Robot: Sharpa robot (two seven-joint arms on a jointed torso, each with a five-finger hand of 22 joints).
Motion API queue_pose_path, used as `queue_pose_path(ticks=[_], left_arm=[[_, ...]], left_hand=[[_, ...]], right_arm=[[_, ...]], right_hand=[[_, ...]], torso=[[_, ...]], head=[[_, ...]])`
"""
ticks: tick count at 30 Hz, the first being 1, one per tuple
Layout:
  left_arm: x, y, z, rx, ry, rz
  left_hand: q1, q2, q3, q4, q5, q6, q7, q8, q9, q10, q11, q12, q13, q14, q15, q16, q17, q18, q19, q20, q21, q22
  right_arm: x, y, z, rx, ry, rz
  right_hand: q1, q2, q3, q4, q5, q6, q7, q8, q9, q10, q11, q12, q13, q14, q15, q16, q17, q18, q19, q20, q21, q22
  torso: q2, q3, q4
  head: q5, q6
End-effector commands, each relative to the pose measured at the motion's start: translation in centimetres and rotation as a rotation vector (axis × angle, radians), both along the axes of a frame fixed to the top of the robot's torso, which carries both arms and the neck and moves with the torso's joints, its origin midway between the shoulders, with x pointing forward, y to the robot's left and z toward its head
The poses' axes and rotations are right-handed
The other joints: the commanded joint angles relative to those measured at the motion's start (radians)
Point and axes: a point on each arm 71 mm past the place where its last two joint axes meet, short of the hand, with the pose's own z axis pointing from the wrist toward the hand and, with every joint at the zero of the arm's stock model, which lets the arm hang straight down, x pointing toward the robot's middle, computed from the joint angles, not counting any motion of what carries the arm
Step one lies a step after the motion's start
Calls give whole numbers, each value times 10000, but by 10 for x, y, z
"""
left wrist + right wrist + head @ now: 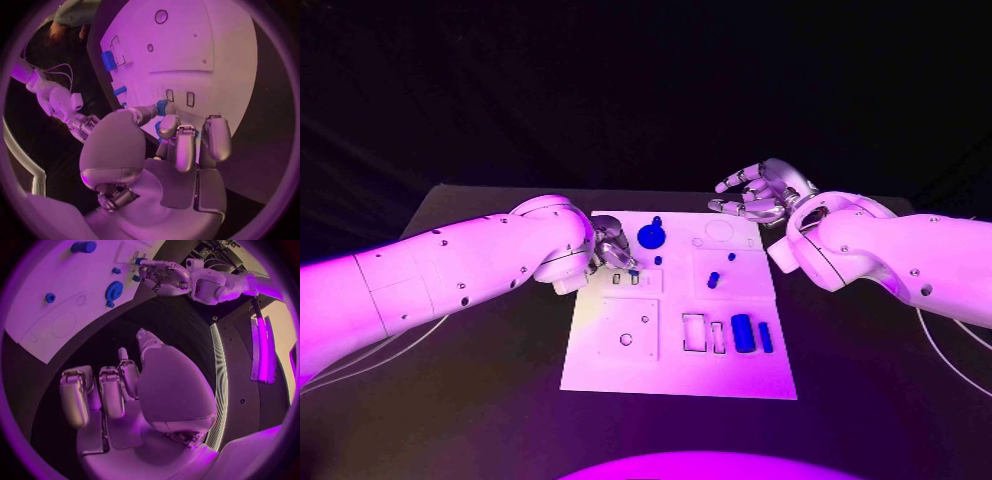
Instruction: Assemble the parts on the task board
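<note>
The white task board [678,365] lies in the middle of the black table. My left hand [609,254] hovers over its far left part and pinches a small blue part [161,107] between thumb and fingers, just above two small slots [180,97]. A round blue part [652,237] stands right beside that hand, and a blue peg [714,279] sits in the middle field. Two blue blocks [750,334] lie at the board's near right. My right hand [759,192] floats beyond the far right corner, fingers loosely bent and apart, holding nothing.
Bare black table [473,400] surrounds the board on all sides. Cables [956,350] trail from the right arm over the table's right part. The left forearm [444,280] reaches in low across the table's left half.
</note>
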Motion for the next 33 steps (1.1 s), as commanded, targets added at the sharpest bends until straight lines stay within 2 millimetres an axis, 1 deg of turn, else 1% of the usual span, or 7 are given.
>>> queue_pose_path(ticks=[1,4,8,13,26,29,33], left_arm=[[-2,-3,-1,232,-204,-287],[-3,-3,-3,341,-136,-391],[-4,-3,-5,435,-55,-490],[-5,-4,-7,478,-20,-528],[-6,-4,-9,532,58,-569],[-6,-4,-9,550,79,-587],[-6,-4,-10,576,100,-602]], left_hand=[[-32,58,1483,-1404,46,227,-121,82,60,81,-31,-13,-3,919,-79,67,2307,-86,102,9,58,30],[-61,43,1522,-1420,51,238,-124,90,73,102,-35,0,14,925,-82,74,2321,-88,110,5,62,38],[-102,21,1582,-1452,73,255,-132,102,93,123,-42,7,22,932,-89,83,2338,-90,121,-1,68,51],[-132,5,1623,-1474,90,266,-137,110,106,128,-48,-1,10,934,-94,85,2343,-89,119,-6,67,47],[-184,-18,1687,-1503,109,286,-145,129,130,137,-56,-13,-5,941,-102,94,2360,-89,120,-13,67,48],[-221,-30,1728,-1519,122,301,-152,142,147,156,-62,-4,6,946,-107,100,2373,-91,129,-18,71,59],[-237,-29,1746,-1523,127,307,-155,148,154,170,-64,8,21,946,-110,100,2372,-92,134,-19,74,65]], right_arm=[[0,2,-1,-70,29,189],[0,2,-1,-74,43,194],[0,2,-2,-77,54,197],[-1,2,-2,-78,59,200],[-1,2,-2,-81,66,208],[-1,1,-2,-80,64,204],[-1,2,-2,-80,63,205]], right_hand=[[-72,37,56,7,-14,-17,-32,46,-14,-67,11,-46,841,995,-76,-42,2389,-69,1046,-69,47,2628],[-72,37,56,7,-14,-17,-32,46,-14,-67,11,-46,841,995,-76,-42,2389,-69,1046,-69,47,2628],[-72,37,56,7,-14,-17,-32,46,-14,-67,11,-46,841,995,-76,-42,2389,-69,1046,-69,47,2628],[-104,32,63,13,-15,-15,-34,61,-16,-66,8,-46,837,997,-79,-39,2396,-69,1046,-72,47,2628],[-104,32,63,13,-15,-15,-34,61,-16,-66,8,-46,837,997,-79,-39,2396,-69,1046,-72,47,2628],[-118,29,68,12,-15,-12,-37,71,-16,-67,6,-48,834,995,-81,-42,2391,-69,1046,-74,47,2628],[-118,29,68,12,-15,-12,-37,71,-16,-67,6,-48,834,995,-81,-42,2391,-69,1046,-74,47,2628]], torso=[[-2,-7,5],[-5,-6,5],[3,-2,-1],[3,-5,-2],[9,-1,-2],[9,-3,2],[10,-1,-7]], head=[[11,31],[22,49],[37,6],[38,12],[29,-11],[-16,-37],[1,-43]])
